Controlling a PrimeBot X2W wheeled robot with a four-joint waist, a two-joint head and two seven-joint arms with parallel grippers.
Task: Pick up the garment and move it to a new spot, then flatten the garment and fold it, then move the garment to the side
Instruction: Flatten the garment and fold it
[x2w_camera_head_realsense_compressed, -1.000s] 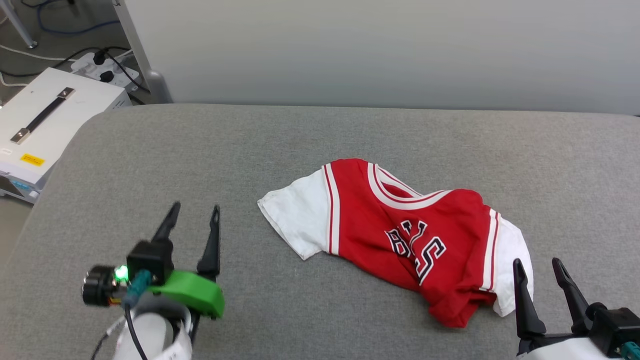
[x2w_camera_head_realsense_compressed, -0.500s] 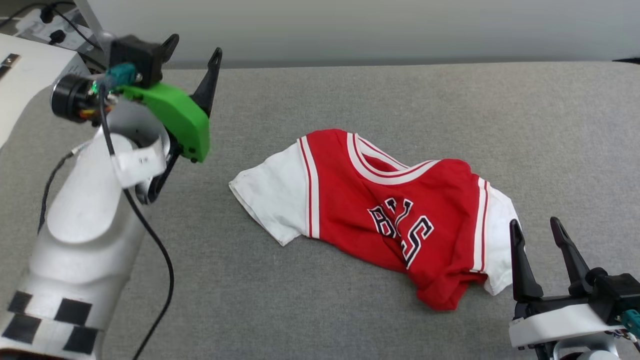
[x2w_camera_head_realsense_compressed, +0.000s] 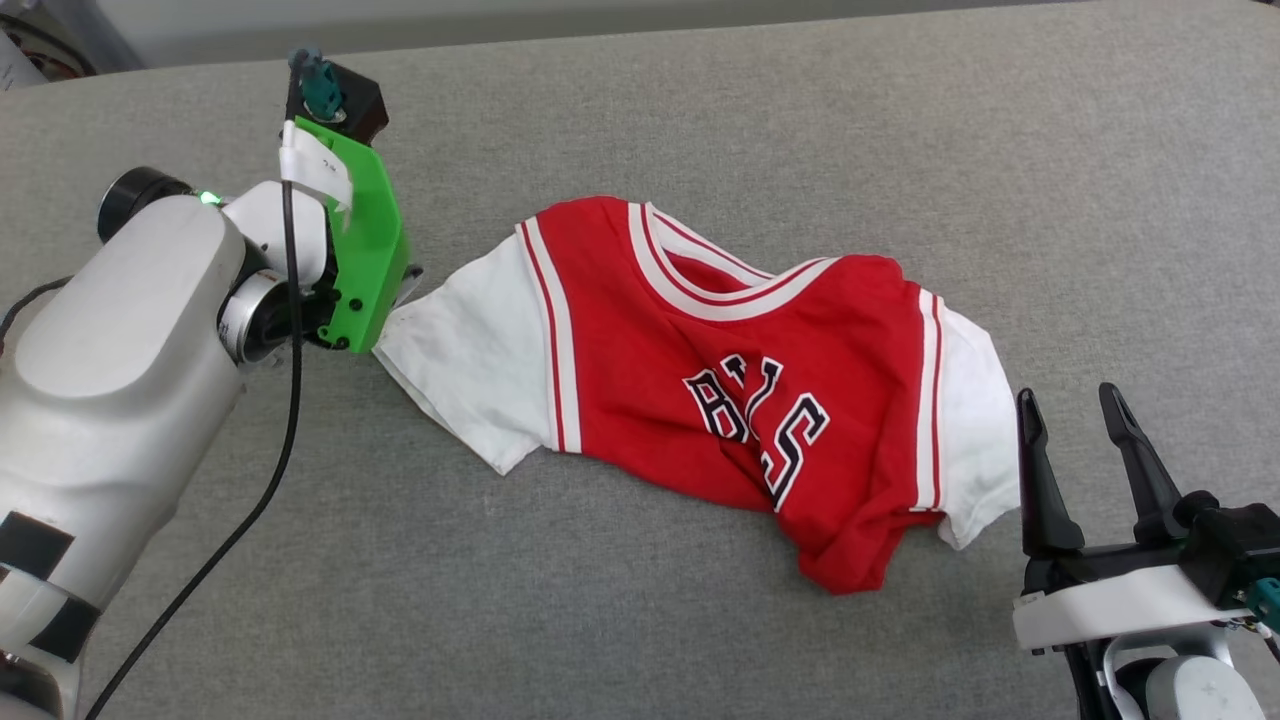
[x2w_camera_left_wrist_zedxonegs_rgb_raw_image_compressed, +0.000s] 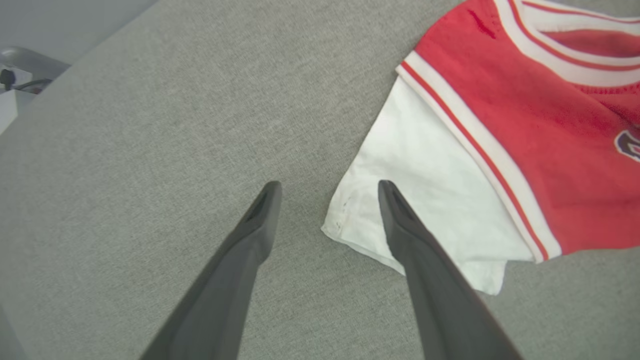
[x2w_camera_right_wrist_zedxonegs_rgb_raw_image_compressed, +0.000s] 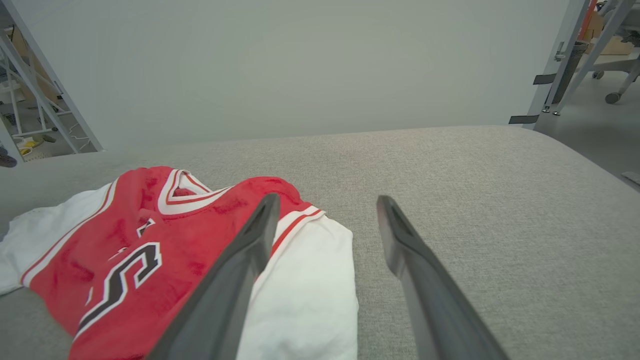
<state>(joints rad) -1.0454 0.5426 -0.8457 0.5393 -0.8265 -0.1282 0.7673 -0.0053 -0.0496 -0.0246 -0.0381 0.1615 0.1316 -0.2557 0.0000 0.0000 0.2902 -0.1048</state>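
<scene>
**Both claws wide open, nothing held**

Your garment (x2w_camera_head_realsense_compressed: 740, 380) lies rumpled, chest lettering up, in the middle of the grey padded surface (x2w_camera_head_realsense_compressed: 700, 100). Your left gripper (x2w_camera_left_wrist_zedxonegs_rgb_raw_image_compressed: 328, 186) points down at the corner of one white sleeve with its fingers spread wide, astride the sleeve's edge and gripping nothing. Your right gripper (x2w_camera_head_realsense_compressed: 1068, 395) sits just beside the other sleeve, fingers apart and empty

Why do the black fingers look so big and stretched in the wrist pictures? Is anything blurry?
Left wrist view: the wide lens sits behind the fingers, so they loom large; the shirt looks sharp. Right wrist view: same stretch on its fingers. Head view: soft even light, faint shadows, no glare, no blur.
</scene>
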